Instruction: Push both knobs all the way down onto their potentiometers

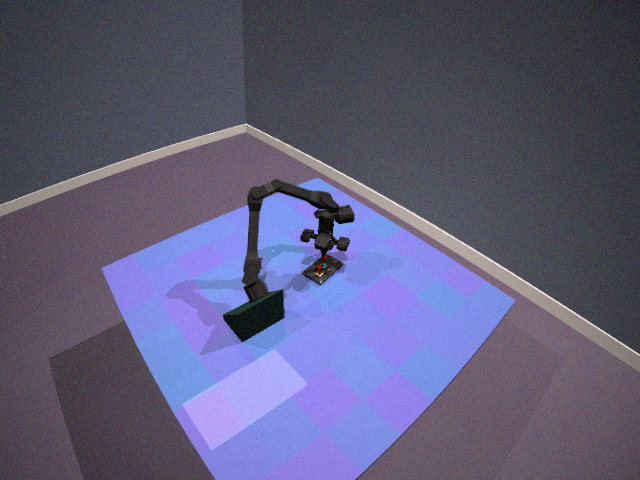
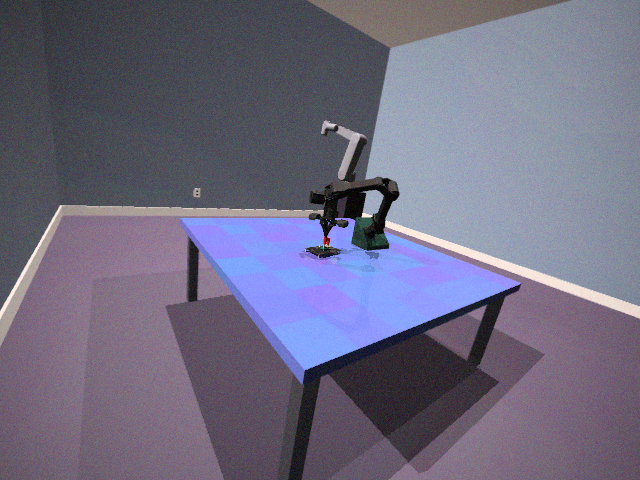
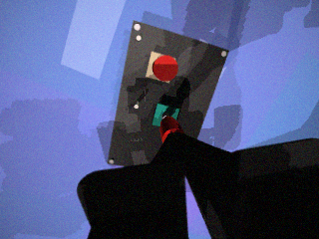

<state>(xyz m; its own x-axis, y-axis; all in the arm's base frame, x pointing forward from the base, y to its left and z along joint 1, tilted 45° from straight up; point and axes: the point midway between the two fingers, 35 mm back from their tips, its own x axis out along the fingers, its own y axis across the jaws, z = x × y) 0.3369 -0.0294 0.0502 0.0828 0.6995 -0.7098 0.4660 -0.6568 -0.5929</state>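
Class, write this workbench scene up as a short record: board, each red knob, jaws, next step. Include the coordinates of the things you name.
board: dark circuit board point(image 1: 330, 273) point(image 2: 316, 252) point(image 3: 145, 134), raised on the table
knob one: red knob over the cream potentiometer point(image 3: 150, 70), not under the jaws
knob two: red knob at the teal potentiometer point(image 3: 160, 116), tilted in the wrist view, just below the jaws
jaws: shut, pointing down; contact with the knob cannot be told
next step: perhaps check knob two's tilt before pressing

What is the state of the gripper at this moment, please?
Gripper: closed, holding nothing, its tip at the red knob over the teal potentiometer.
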